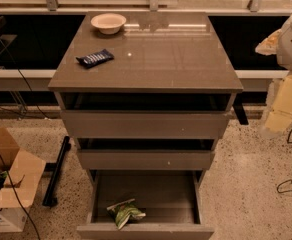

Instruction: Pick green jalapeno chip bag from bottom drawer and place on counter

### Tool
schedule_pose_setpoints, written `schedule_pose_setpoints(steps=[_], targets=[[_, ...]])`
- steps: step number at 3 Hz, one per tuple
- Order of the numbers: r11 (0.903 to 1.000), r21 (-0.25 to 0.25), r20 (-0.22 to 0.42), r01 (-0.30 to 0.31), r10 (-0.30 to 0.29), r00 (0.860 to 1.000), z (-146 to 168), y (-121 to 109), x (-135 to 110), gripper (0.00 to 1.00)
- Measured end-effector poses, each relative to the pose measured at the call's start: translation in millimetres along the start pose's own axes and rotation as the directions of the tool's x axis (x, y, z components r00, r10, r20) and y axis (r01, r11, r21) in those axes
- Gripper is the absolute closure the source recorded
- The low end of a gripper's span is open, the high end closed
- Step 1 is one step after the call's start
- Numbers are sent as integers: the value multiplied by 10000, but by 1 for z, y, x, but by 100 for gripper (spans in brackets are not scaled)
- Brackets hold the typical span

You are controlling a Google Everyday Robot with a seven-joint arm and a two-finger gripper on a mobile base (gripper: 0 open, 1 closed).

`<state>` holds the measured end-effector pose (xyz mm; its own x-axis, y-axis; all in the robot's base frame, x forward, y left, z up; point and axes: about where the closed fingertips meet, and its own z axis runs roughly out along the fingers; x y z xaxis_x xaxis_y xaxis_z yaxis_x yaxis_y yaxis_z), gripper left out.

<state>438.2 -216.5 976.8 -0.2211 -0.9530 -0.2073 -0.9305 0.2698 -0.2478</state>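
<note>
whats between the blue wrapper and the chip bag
Camera view: the counter edge and the two upper drawers, both open. The gripper hangs far right, beside the cabinet.

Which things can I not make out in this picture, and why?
- Gripper, camera view: at the right edge beside the counter, blurred, partly cut off by the frame.
- Green jalapeno chip bag: print too small to read.
- Bottom drawer front: cut off by lower edge.
- Upper drawers insides: too dark.
</note>
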Motion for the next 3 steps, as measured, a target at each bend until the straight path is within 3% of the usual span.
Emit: schedule_pose_setpoints(steps=[1,2,3], targets=[[10000,0,1,0,0,10000,0,0,0,0],[9960,-637,918,-633,690,9934,44,23,-18,0],[9809,-1540,1953,-1188,1481,9695,97,54,-41,0]])
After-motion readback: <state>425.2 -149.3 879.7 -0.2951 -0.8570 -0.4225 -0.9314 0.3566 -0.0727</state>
